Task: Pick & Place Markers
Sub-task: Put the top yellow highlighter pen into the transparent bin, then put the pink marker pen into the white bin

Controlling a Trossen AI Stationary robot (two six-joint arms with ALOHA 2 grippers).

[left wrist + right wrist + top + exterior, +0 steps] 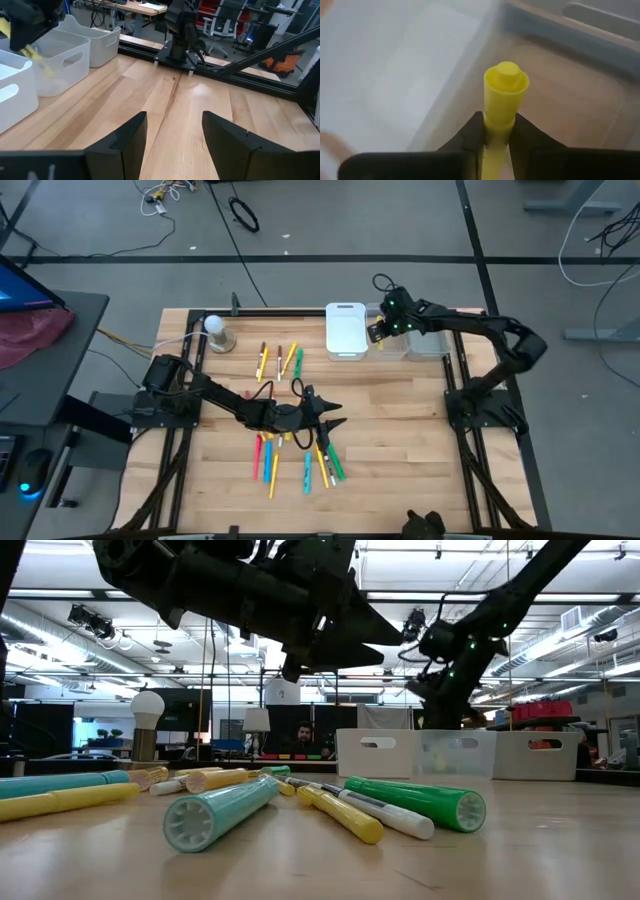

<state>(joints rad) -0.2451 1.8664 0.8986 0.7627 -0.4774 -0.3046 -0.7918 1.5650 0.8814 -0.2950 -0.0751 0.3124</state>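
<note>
Your yellow marker [502, 97] is pinched between the jaws of the right gripper [496, 131], cap end sticking out past the fingertips. In the high view it hangs at about one o'clock on the desk [400, 430], over the row of bins at the far edge, just beside the white bin [345, 330] and above the clear bin [392, 343] next to it. You are in the placing step: the marker is carried to the bins but not yet let go.

The next move calls for you to settle which bin it belongs in, bring the marker down inside that bin's walls, and only then spread the jaws. From these views I cannot tell exactly which bin lies under the tip, so check that before release.

The rest of the markers [300, 455] lie scattered near the desk's centre and toward six o'clock, with a few more at about eleven o'clock. The left gripper [175, 135] hangs over that central pile, jaws spread and holding nothing, pointed toward three o'clock. It looks ready for the next pick; you would need to lower it over one marker lying clear of its neighbours.
</note>
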